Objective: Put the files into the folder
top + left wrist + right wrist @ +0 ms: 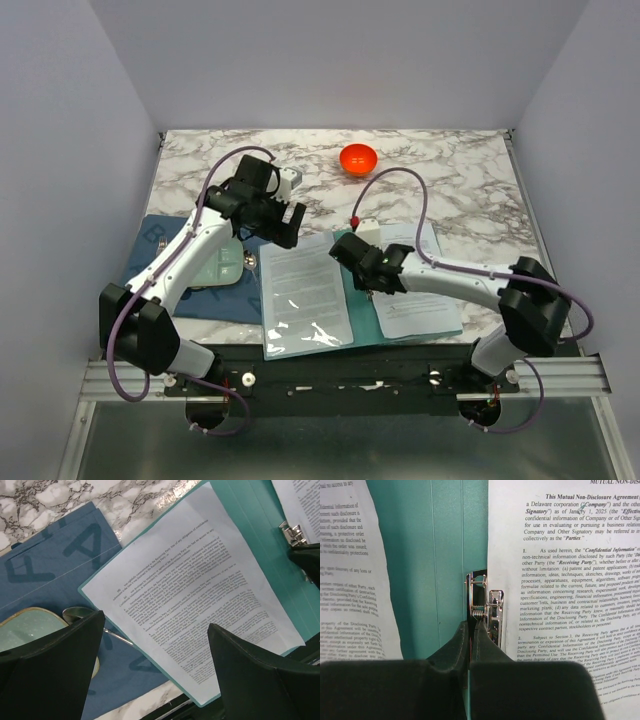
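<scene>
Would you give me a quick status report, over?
Left gripper open, hovering. Right gripper shut, tips at metal clip. Files on both halves of open folder. Nothing obstructing.

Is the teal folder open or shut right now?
Open, spread flat: the thin teal-green folder shows both inner sides, white printed sheets on each, and the small metal clip exposed beside its spine.

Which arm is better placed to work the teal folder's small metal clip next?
Right, probably: the right gripper is shut at the small metal clip; the left gripper hangs open over a white printed sheet.
</scene>
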Available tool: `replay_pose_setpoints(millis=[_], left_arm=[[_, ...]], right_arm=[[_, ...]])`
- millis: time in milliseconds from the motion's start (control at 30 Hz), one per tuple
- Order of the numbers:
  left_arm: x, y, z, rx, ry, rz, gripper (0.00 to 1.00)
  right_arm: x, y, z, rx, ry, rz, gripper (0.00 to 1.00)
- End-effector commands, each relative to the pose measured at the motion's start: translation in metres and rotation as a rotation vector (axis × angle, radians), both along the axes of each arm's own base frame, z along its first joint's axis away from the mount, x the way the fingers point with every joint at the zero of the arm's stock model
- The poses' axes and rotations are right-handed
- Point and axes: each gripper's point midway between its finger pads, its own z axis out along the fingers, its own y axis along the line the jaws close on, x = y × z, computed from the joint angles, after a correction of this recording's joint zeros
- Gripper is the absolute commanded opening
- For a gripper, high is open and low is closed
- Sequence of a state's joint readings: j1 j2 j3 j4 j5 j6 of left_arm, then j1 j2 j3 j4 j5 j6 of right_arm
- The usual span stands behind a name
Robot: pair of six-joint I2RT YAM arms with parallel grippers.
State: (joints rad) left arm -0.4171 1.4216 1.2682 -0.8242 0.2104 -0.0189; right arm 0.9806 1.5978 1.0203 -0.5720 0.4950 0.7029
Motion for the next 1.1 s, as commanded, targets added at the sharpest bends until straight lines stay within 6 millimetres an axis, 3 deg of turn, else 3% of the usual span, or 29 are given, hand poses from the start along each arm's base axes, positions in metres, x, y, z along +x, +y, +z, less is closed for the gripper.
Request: replay_pose_setpoints(millis=[0,333,433,800,1067], left_arm=[[0.004,0.007,0.002,-0.006,0.019,0.032,0.99],[0.022,0.027,0.002,-0.188,0.092,0.11,0.99],[0.02,0.023,-0.001,-0.255,0.11,0.079,0.99],[0.013,0.017,-0.055,-0.325,0.224,0.001,0.99],[0.022,0.017,-0.054,-0.444,0.253,-0.003,0.99]], right_arm=[[0.014,-0.017,0.042,0.069,-0.104,-0.088,0.01],[0.019,-0.042,0.061,0.212,-0.111,-0.179,0.01],[0.021,-0.044,0.065,0.253,-0.111,-0.186,0.01],[0.024,-0.033,0.078,0.427,-0.094,-0.176,0.01],[0.025,-0.03,0.075,0.487,-0.073,-0.181,0.01]])
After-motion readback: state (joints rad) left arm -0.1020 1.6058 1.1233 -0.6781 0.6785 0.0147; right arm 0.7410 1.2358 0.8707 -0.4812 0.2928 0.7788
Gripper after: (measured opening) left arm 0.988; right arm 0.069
